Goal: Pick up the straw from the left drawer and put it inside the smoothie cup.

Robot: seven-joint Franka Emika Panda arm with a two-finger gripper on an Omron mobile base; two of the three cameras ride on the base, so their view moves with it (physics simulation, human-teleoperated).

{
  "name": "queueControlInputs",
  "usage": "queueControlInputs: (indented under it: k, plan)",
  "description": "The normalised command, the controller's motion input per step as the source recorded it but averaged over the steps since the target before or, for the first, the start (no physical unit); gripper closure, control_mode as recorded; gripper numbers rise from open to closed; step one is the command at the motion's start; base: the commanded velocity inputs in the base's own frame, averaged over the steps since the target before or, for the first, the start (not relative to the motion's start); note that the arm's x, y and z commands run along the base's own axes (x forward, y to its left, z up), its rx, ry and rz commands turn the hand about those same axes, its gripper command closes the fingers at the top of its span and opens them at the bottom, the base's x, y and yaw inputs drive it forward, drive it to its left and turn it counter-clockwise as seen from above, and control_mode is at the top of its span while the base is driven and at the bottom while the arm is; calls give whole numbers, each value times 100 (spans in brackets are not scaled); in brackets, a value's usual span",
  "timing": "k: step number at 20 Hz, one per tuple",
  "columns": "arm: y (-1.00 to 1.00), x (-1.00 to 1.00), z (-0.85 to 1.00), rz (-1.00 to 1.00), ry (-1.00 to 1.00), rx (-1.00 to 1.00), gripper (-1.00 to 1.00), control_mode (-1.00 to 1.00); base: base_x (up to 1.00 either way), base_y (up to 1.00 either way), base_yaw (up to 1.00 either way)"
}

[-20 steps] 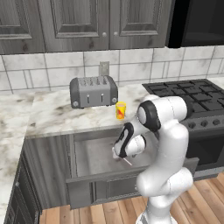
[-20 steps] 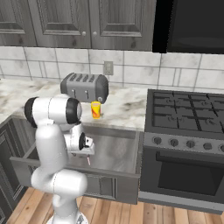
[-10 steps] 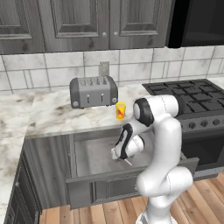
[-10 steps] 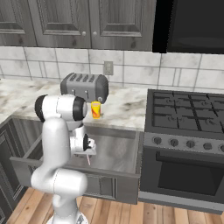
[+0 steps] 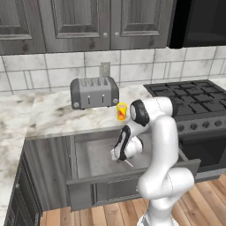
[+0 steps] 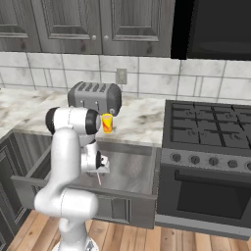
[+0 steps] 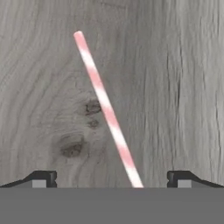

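Here, straw (image 7: 105, 105) lies flat on floor of open left drawer (image 5: 88, 178), running between the gripper (image 7: 111, 179) tips, jaws spread wide, nothing held. Smoothie cup (image 5: 122, 111) on counter (image 5: 48, 119), beside toaster (image 5: 94, 92).

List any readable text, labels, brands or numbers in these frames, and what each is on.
None readable.
smoothie cup: a red mark on its yellow side, too small to read as a letter or logo.
toaster: no lettering to be made out.
stove: knobs on the front, no legible markings.
straw: pink and white stripes, no text.
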Motion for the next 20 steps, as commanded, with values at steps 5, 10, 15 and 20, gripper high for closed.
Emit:
queueControlInputs:
  k: [5, 10, 15, 20]
  plan:
    - [0, 23, -29, 1, 0, 0, -100, -100, 0, 0, 0]
    - [0, 19, -32, 0, 0, 0, -100, -100, 0, 0, 0]
    - [0, 11, -39, 0, -1, 0, -100, -100, 0, 0, 0]
    - [0, -6, -68, 0, -4, 0, 100, -100, 0, 0, 0]
